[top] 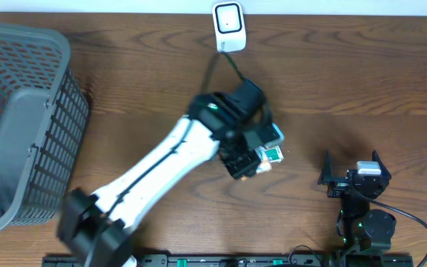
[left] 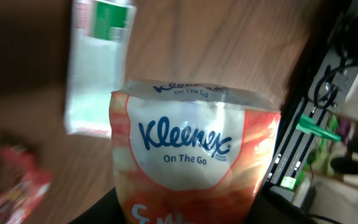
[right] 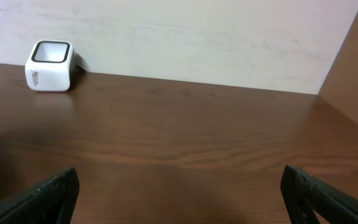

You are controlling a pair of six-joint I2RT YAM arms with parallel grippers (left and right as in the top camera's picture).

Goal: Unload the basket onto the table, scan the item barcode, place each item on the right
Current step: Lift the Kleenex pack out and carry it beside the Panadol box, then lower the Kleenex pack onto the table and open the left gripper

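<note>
**Left gripper clamped on a tissue pack over the middle of the table**

Left gripper (top: pixel 259 160) is closed partway on the Kleenex pack (left: pixel 191 149), its dark fingers pressing the pack's two sides low in the wrist view. The pack is orange and white, and the face printed "Kleenex On The Go" is turned toward the wrist camera. From overhead, the pack sits at the tip of the white arm, over the middle of the table (top: pixel 362 74) and slightly toward its front edge. It hangs above the wood.

Just beyond the pack, a green-and-white packet (left: pixel 98 68) shows blurred against the wood. A red wrapper (left: pixel 17 190) lies off to one side, also blurred.

At the middle of the rear edge stands the white scanner (top: pixel 228 26), well apart from the pack. The left arm's dark cable sticks out toward the scanner.

Near the front right corner, the right gripper (top: pixel 351 165) stands with its fingers spread wide and only bare wood between them. Its camera looks across the table toward the scanner.

A grey mesh basket (top: pixel 65 126) fills the table's left edge, from the rear corner down toward the front.
</note>
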